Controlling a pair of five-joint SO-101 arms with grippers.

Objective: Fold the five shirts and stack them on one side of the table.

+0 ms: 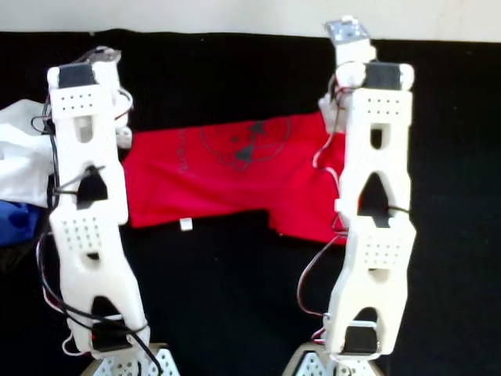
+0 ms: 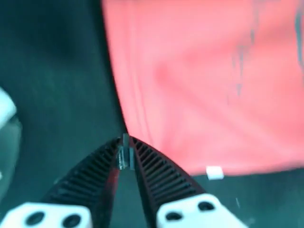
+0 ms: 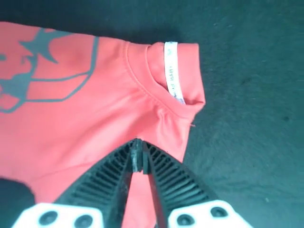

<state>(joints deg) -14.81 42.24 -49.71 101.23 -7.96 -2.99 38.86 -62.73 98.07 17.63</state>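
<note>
Since the black table (image 1: 227, 305) has bare room in front of it, the red shirt (image 1: 203, 184), lying flat and crosswise between the two arms, looks ready for a lengthwise fold, with a white and blue heap (image 1: 19, 168) beside the left arm. The left gripper (image 2: 124, 142) sits at the shirt's hem edge and the right gripper (image 3: 138, 145) over the shoulder beside the collar (image 3: 161, 61). Both have jaws closed tip to tip, and I cannot tell whether cloth is pinched. A good fold wants both ends lifted level and carried over together, tucking the small white tag (image 1: 185, 225) inside.
</note>
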